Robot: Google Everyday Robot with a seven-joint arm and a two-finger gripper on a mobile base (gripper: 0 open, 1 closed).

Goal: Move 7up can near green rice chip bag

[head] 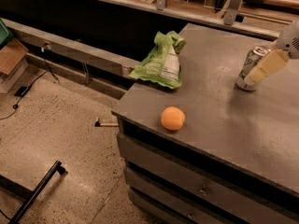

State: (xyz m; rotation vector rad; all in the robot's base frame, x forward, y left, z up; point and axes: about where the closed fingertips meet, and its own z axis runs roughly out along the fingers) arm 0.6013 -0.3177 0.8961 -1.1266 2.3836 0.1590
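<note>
On the worktop point(219, 129) the green rice chip bag point(161, 62) lies at the far left edge, the orange point(173, 118) sits nearer, by the near left edge, and the 7up can point(246, 64) is well apart to the right, the claw point(264, 68) reaching in from the right against it.

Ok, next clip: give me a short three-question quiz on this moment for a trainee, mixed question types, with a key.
1. True or false: the 7up can touches the green rice chip bag.
2. Multiple choice: the gripper is A) over the bag, B) at the right edge of the view, at the can, C) out of view.
3. Missing word: the orange rests on the ___.

Key: 1 false, they stand well apart; 2 B; 3 table.
</note>
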